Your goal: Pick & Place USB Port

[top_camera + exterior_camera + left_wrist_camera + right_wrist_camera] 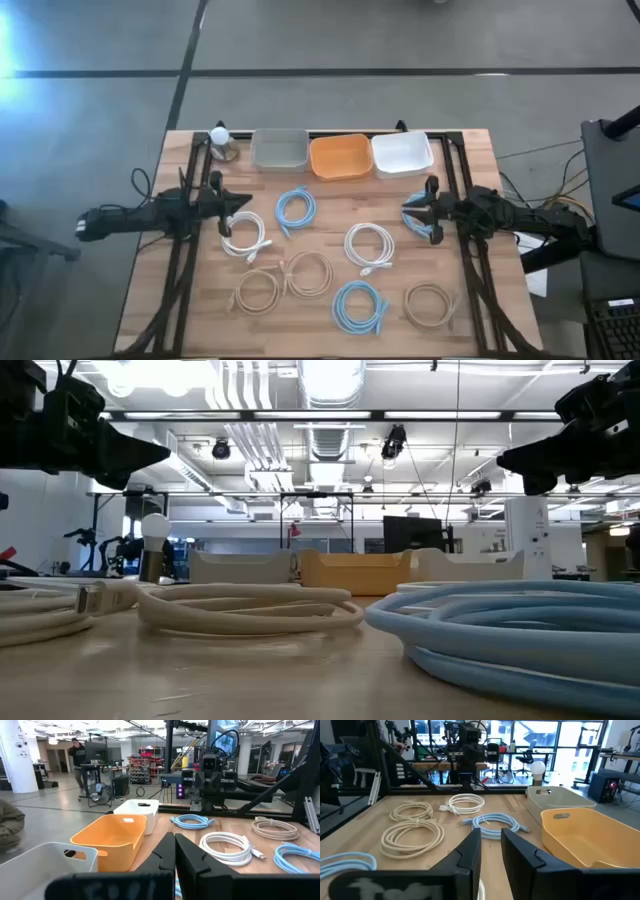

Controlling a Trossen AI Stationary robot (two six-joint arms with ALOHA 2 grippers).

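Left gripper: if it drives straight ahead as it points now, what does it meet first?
Probably nothing: the left gripper points across the table, raised above the cables. Kept level, it would finally reach the right gripper facing it. Height is uncertain.

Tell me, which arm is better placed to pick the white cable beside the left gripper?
Probably left. The left gripper hangs right beside that white cable, while the right gripper is across the table, with another white cable nearer to it.
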